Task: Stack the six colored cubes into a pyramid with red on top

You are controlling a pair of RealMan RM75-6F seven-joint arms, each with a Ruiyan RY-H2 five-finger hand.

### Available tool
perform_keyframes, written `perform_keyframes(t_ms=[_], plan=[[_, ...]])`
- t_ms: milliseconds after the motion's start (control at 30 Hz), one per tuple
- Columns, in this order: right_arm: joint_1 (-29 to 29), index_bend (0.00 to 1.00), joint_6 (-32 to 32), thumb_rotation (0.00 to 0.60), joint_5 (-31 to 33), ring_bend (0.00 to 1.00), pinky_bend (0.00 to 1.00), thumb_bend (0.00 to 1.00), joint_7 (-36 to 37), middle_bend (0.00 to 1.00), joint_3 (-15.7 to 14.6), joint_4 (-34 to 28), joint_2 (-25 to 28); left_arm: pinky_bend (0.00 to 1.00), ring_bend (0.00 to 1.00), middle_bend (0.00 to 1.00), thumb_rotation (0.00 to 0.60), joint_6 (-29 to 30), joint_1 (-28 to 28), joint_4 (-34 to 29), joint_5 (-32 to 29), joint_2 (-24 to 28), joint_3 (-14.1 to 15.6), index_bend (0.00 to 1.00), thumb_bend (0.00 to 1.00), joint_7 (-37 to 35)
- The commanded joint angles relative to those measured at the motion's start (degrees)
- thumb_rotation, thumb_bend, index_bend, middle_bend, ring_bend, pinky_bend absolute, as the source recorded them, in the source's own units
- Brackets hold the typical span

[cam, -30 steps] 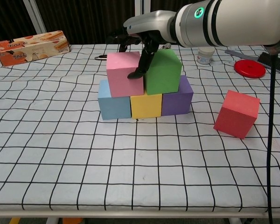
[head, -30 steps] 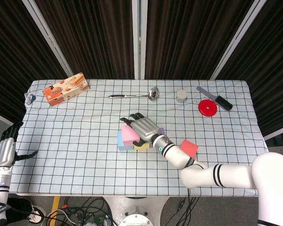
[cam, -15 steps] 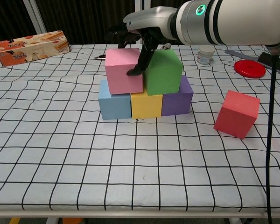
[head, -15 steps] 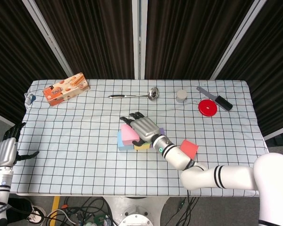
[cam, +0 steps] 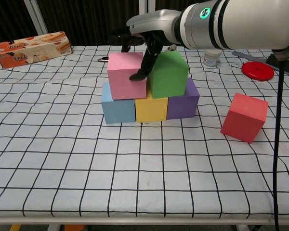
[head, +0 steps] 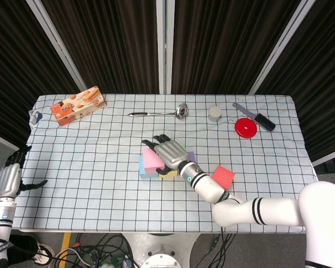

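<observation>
Blue (cam: 117, 107), yellow (cam: 151, 108) and purple (cam: 183, 102) cubes form a row mid-table. On top of them sit a pink cube (cam: 125, 77) at the left and a green cube (cam: 169, 74) at the right. My right hand (cam: 147, 36) reaches over the green cube from the right and grips the pink cube (head: 151, 162), thumb on its front right face. Apart on the cloth to the right lies the red cube (cam: 244, 117), tilted. Off the table's left edge, my left hand (head: 10, 177) hangs with fingers apart and holds nothing.
An orange snack box (head: 78, 104) lies at the back left, with a metal ladle (head: 159, 113) at the back middle. A white jar (head: 214, 114), a red disc (head: 245, 127) and a grey-handled brush (head: 257, 117) sit at the back right.
The pink cube has shifted slightly left in my right hand's grip, rising a little and then settling lower. The left hand barely drifted.
</observation>
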Motion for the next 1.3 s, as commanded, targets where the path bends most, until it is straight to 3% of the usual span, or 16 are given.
perform_keyframes(t_ms=[33,1033,1133,1300], plan=[[0.04,0.00,0.10,0.600,0.28,0.00,0.00,0.27,-0.39,0.31,-0.12,-0.02,-0.13,0.04,0.00,0.03,0.600,0.01,0.02,0.02,0.02,0.00,-0.01,0.08,0.00,0.05],[-0.72,0.00,-1.04,0.600,0.13,0.00,0.00,0.27,-0.35,0.31,0.06,1.15,-0.56,0.03,0.00,0.03,0.600,-0.33,0.22,0.08,0.11,-0.64,0.28,0.08,0.00,2.00],[-0.79,0.00,-1.22,0.600,0.18,0.00,0.00,0.26,-0.30,0.28,0.01,1.20,-0.55,0.03,0.00,0.03,0.600,0.08,0.51,-0.11,0.41,-0.52,0.46,0.08,0.00,1.89],[-1.05,0.00,-1.88,0.600,-0.02,0.00,0.00,0.20,0.64,0.15,0.46,1.44,-0.55,0.03,0.00,0.03,0.600,-0.05,0.55,-0.10,0.23,-0.49,0.37,0.07,0.00,1.86]])
